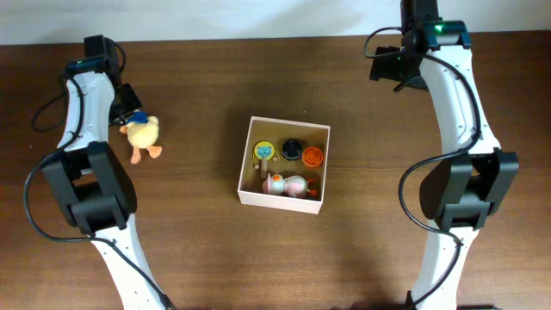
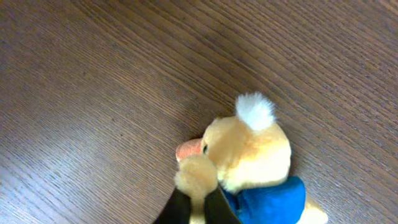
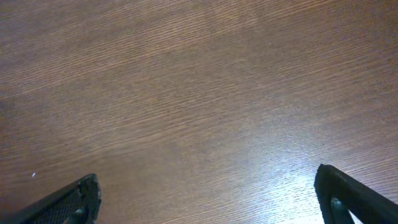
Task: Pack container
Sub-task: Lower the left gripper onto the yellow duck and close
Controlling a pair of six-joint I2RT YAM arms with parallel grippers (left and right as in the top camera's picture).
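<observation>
The container (image 1: 250, 151) is a square white box with a tan inside at the table's middle; it holds a yellow disc, a black disc, an orange disc and a pink-and-green toy. A yellow plush duck (image 1: 141, 134) with a blue patch and orange beak lies on the table at the left. My left gripper (image 1: 129, 114) is at the duck's upper end. In the left wrist view its fingers (image 2: 198, 208) are shut on the duck's (image 2: 252, 149) yellow wing. My right gripper (image 1: 398, 69) is open and empty at the far right, over bare wood (image 3: 205, 112).
The wooden table (image 1: 387, 241) runs to a white wall edge at the back. Both arm bases stand at the front left and front right.
</observation>
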